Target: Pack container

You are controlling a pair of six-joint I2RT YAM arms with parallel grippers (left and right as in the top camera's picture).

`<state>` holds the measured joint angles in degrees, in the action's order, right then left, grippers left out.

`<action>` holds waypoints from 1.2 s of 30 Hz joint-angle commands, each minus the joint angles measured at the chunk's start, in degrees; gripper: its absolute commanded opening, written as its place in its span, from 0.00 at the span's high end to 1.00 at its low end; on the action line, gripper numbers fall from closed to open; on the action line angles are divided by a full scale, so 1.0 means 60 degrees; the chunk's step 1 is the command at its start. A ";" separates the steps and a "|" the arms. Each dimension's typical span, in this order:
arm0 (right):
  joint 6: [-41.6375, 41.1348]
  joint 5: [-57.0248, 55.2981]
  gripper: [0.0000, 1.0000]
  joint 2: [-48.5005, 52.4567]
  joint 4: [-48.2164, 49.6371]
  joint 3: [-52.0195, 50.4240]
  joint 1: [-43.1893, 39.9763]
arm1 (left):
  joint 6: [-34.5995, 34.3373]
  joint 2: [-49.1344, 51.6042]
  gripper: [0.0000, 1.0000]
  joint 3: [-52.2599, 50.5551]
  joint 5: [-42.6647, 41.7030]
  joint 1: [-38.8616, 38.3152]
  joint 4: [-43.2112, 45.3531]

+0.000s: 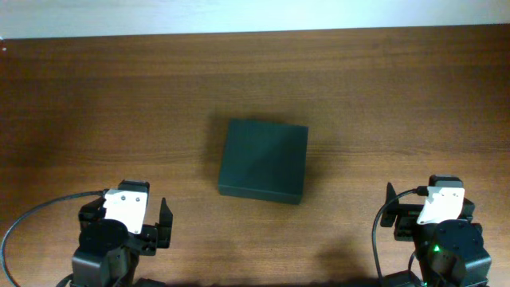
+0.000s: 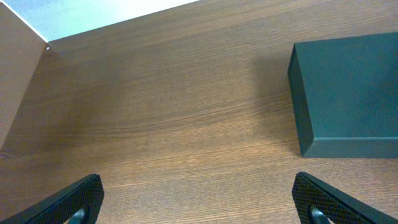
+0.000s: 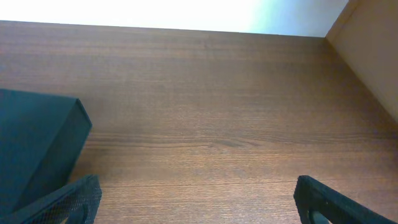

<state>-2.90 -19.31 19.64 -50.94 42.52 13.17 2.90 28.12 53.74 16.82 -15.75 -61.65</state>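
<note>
Black, mesh-textured jaws, mine: left gripper (image 2: 199,191) spread wide, nothing between; right gripper (image 3: 198,191) likewise wide and empty. Both are raised over the brown wooden table (image 1: 111,96), near its front edge. Container (image 1: 264,159): dark green-black box, lid shut flat, resting mid-table, ahead of and between my two arms, apart from either gripper

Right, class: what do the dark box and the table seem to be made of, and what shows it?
The container: likely stiff card or board, matte dark green-black; flat faces, crisp edges, no shine. Plastic is possible. The table: wood or wood-look laminate; brown, long grain lines, faint sheen.
</note>
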 commanded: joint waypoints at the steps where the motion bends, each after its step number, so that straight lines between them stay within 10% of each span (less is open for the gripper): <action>1: 0.0164 -0.0219 0.01 0.0040 0.0036 -0.0044 0.0051 | -0.0164 -0.0040 0.01 -0.0051 0.0164 -0.0040 -0.0025; 14: 0.0157 -0.0270 0.01 -0.0914 0.0044 -0.0044 -0.0219 | -0.0164 -0.0040 0.01 -0.0051 0.0164 -0.0040 -0.0025; 22: 0.0619 0.2794 0.01 -0.3231 0.0441 -0.1231 -0.1173 | -0.0164 -0.0040 0.01 -0.0051 0.0164 -0.0040 -0.0025; 36: 0.2477 0.3836 0.01 -0.3238 0.7009 -0.5676 -0.1450 | -0.0164 -0.0040 0.01 -0.0051 0.0164 -0.0040 -0.0025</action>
<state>9.37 2.52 0.32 -10.87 12.69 4.91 2.70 28.16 53.69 16.97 -15.75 -61.71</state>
